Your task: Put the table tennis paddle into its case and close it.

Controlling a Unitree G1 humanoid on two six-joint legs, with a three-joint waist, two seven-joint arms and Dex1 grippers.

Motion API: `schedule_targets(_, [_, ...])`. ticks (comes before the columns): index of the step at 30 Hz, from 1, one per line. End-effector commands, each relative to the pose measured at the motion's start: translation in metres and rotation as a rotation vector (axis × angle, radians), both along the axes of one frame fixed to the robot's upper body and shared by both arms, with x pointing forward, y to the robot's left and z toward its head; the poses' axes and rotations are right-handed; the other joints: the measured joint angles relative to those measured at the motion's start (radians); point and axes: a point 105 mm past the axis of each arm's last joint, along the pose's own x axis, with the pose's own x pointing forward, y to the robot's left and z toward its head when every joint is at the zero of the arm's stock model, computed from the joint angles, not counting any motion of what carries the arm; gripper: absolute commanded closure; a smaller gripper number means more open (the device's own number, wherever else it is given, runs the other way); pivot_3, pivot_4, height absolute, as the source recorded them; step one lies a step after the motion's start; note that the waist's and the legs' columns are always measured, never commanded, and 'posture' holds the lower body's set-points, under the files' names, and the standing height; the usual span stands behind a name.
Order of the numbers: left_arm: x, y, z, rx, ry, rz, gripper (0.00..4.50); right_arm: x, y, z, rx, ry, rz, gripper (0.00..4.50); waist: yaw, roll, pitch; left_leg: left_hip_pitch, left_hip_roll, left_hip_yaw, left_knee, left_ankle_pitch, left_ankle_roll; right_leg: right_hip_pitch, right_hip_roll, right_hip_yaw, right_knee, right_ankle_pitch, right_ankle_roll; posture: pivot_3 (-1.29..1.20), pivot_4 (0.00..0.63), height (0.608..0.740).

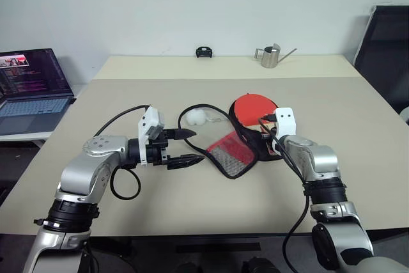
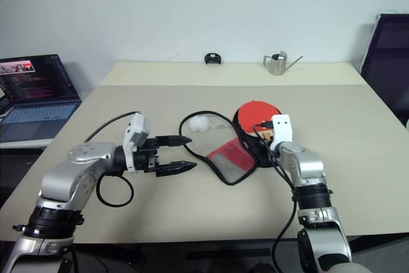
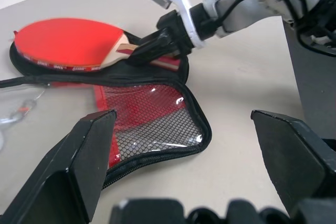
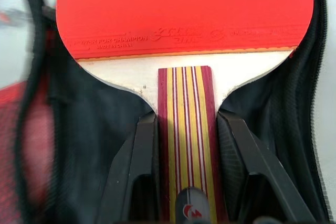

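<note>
**While gripped by the handle, the paddle is laid over the open case**

While the right gripper is clamped on its handle, one black finger on each side, the table tennis paddle is held low over the open case on the beige worktop. A round red rubber face is seen on the paddle, with small lettering along its lower edge, a pale wood shoulder below that, and a short handle striped in dark red and yellow. Its long axis is set roughly front to back: the handle is pointed toward the robot and the round face away from it, lying over the black inner lining at the far end of the case. The case is spread open, its red flap with the black mesh pocket folded out toward the left gripper. That gripper is held level just left of the case, its fingers spread wide and nothing between them. White balls ringed by the flap's black zippered edge are seen within the open case. A small metal watering can and a laptop are placed well apart from it.
</note>
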Motion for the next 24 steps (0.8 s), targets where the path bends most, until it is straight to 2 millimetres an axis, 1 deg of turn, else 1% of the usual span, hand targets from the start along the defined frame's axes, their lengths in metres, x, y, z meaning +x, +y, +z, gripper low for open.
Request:
schedule_targets(1, [-0.003,-0.004,0.015,-0.016,-0.060,-0.021,0.00,0.006,0.002,0.008,-0.007,-0.046,0.006,3.39,0.000,0.000,0.000,0.000,0.000,0.000,0.000,0.000,0.000,0.000,0.000,0.000,0.000,0.000,0.000,0.00,0.150,0.740])
schedule_targets(5, [-0.003,-0.004,0.015,-0.016,-0.061,-0.021,0.00,0.008,0.002,0.006,0.005,-0.042,-0.002,3.39,0.000,-0.002,-0.001,0.000,0.000,0.000,0.000,0.000,0.000,0.001,0.000,0.000,0.000,0.000,0.000,0.00,0.150,0.740])
schedule_targets(7, [-0.003,-0.004,0.015,-0.016,-0.061,-0.021,0.00,0.008,0.001,0.006,-0.001,-0.039,-0.008,2.64,0.000,-0.002,-0.001,0.001,0.000,0.000,0.000,0.000,0.000,0.001,0.000,0.000,0.001,0.000,0.000,0.00,0.150,0.740])
schedule_targets(8, [-0.003,-0.004,0.015,-0.016,-0.062,-0.021,0.00,0.008,0.001,0.006,-0.008,-0.039,-0.008,2.41,0.000,-0.002,-0.001,0.001,0.000,0.000,0.000,0.000,0.000,0.001,0.000,0.000,0.001,0.000,0.000,0.00,0.150,0.740])
schedule_targets(10, [-0.003,-0.004,0.015,-0.015,-0.062,-0.021,0.00,0.007,0.002,0.006,-0.010,-0.038,-0.007,1.78,0.000,-0.002,-0.001,0.001,0.000,0.000,0.000,0.000,0.000,0.001,0.000,0.000,0.001,0.000,0.000,0.00,0.150,0.740])
schedule_targets(15, [-0.002,-0.004,0.015,-0.015,-0.062,-0.019,0.00,0.004,0.004,0.009,-0.013,-0.037,0.006,0.01,0.000,-0.002,-0.001,0.001,0.000,0.000,0.000,0.000,-0.001,0.001,0.000,0.000,0.001,0.000,0.000,0.00,0.150,0.740])
schedule_targets(19, [-0.002,-0.004,0.015,-0.016,-0.062,-0.021,0.00,0.001,0.002,0.009,-0.019,-0.032,0.009,0.01,0.000,-0.002,-0.001,0.000,0.000,0.000,0.000,0.000,-0.001,0.001,0.000,0.000,0.000,0.000,0.000,0.00,0.150,0.740])
schedule_targets(24, [-0.002,-0.005,0.015,-0.019,-0.062,-0.023,0.00,-0.003,-0.003,0.001,-0.048,-0.009,0.011,0.01,0.000,-0.002,-0.001,0.000,0.000,0.000,0.000,0.000,-0.001,0.001,0.000,0.000,0.000,0.000,0.000,0.00,0.150,0.740])
